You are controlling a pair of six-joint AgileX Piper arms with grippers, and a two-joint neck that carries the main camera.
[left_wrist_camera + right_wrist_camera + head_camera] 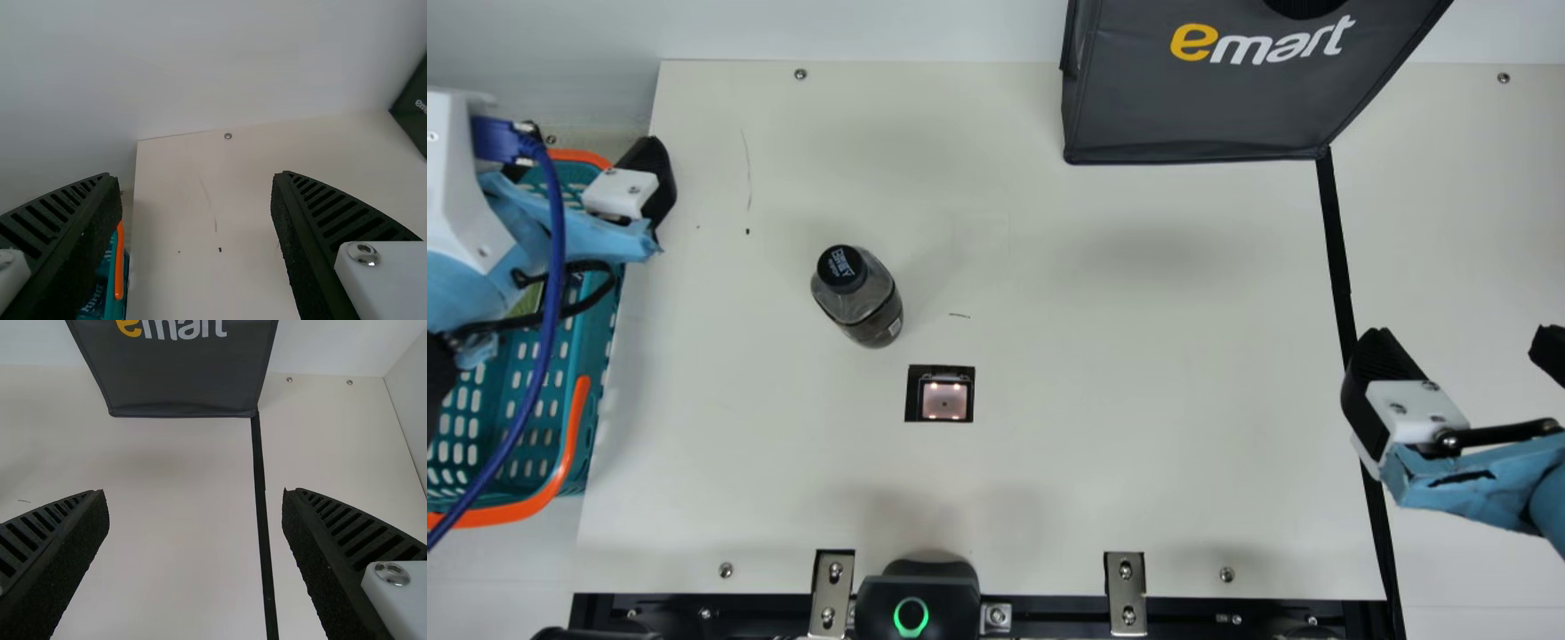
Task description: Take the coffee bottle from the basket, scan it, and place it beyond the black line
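Two grippers wait apart-jawed, left gripper [193, 176] and right gripper [195, 492]. The coffee bottle [864, 307] stands on the table [1138, 462], near the scanner [944, 400]. It looks stiff, smooth, probably slippery and fairly light; a mid-body hold below the cap [841, 267] should suit.

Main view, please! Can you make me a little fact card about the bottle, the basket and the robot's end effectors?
coffee bottle: standing on the table, out of the basket
scanner window: lit, near the bottle
black line: bottle not yet beyond it
dark bag: at the table's far edge
left end effector: open, empty, by the basket
right end effector: open, empty, near the black line
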